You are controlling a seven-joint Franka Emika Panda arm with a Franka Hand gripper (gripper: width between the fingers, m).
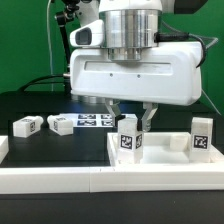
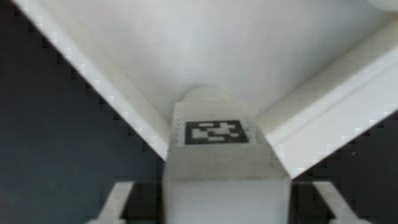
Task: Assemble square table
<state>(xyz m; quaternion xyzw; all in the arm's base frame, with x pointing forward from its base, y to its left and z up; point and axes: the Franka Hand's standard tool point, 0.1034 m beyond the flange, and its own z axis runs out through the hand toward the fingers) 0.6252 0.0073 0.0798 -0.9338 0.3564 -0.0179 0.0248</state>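
Observation:
The square table's white slab [image 1: 170, 152] lies at the exterior view's right, and its raised rim and inner face [image 2: 214, 50] fill the wrist view. A white tagged leg [image 1: 127, 140] stands upright at the slab's near corner. My gripper [image 1: 130, 124] comes straight down over this leg [image 2: 217, 150], one finger on each side, shut on it. A second leg [image 1: 201, 135] stands upright at the slab's far right. In the wrist view my gripper [image 2: 222, 205] shows only its two fingers [image 2: 121, 202] beside the leg. The leg's foot is hidden.
Two loose tagged legs [image 1: 25, 125] [image 1: 60, 124] lie on the black table at the exterior view's left. The marker board [image 1: 95, 121] lies behind them, partly under the gripper body. A long white border rail [image 1: 60, 182] runs along the front.

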